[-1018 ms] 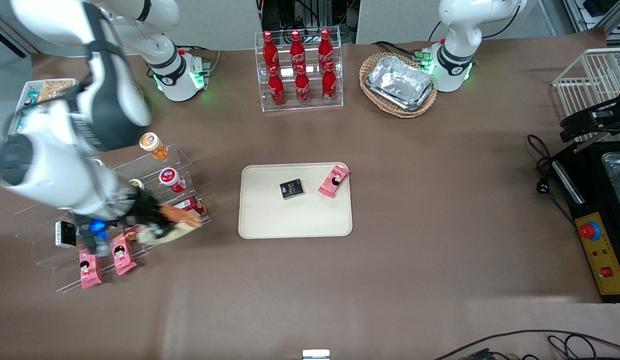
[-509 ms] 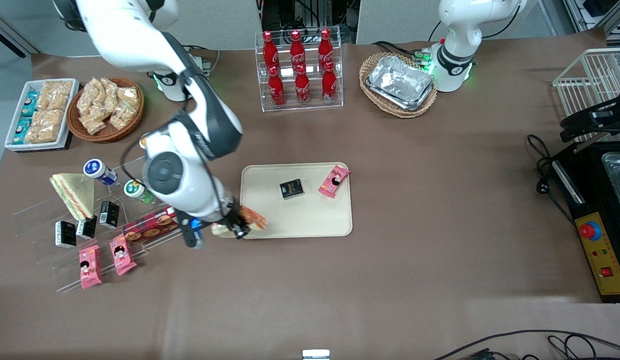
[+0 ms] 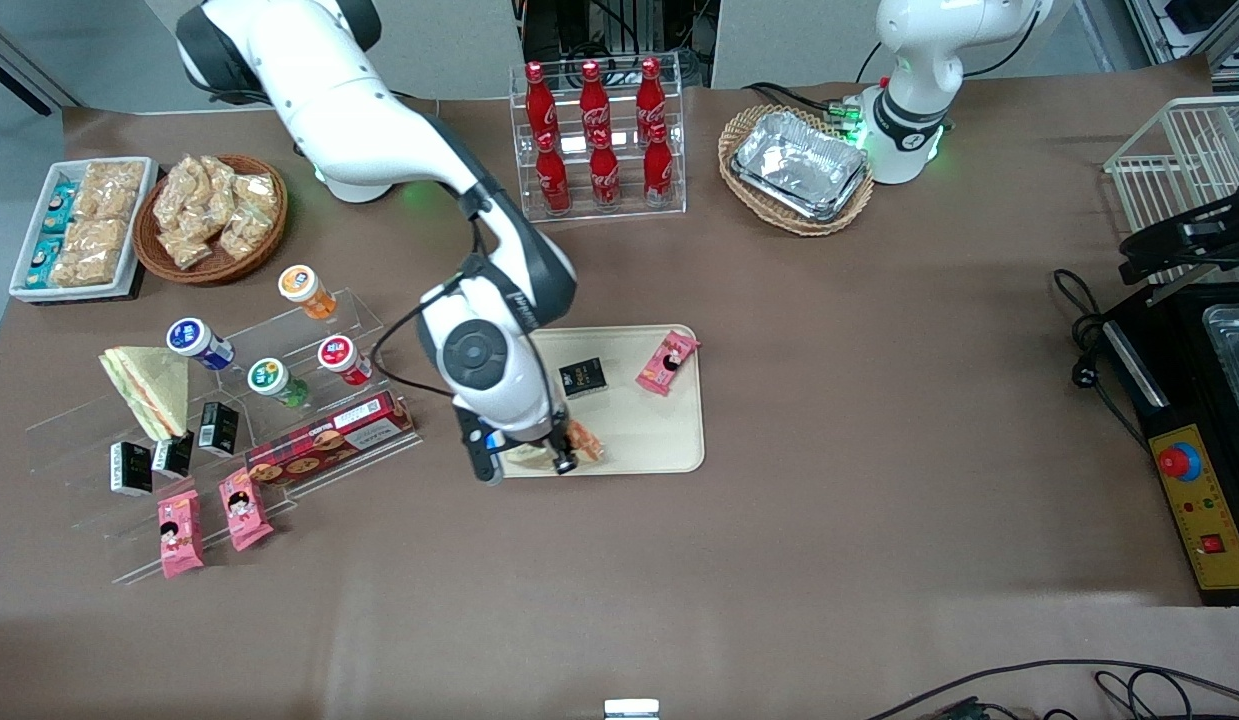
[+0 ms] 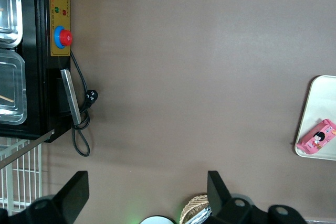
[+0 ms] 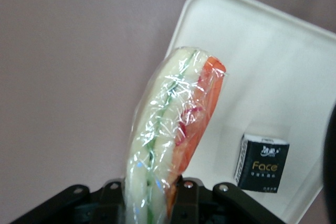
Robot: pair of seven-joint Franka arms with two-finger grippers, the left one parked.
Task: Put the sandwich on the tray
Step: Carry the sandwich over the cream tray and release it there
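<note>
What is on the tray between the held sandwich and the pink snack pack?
A small black box; the front view shows the gripper holding the sandwich with the box between it and the pink snack pack.

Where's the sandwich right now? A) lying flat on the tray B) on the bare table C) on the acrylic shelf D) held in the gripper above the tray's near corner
D: the gripper is shut on the sandwich, hanging over the near corner of the tray.

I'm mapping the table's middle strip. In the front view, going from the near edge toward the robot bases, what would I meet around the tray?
Claw gripping the sandwich over the tray's near edge → small black box on the tray → rack of red cola bottles.
</note>
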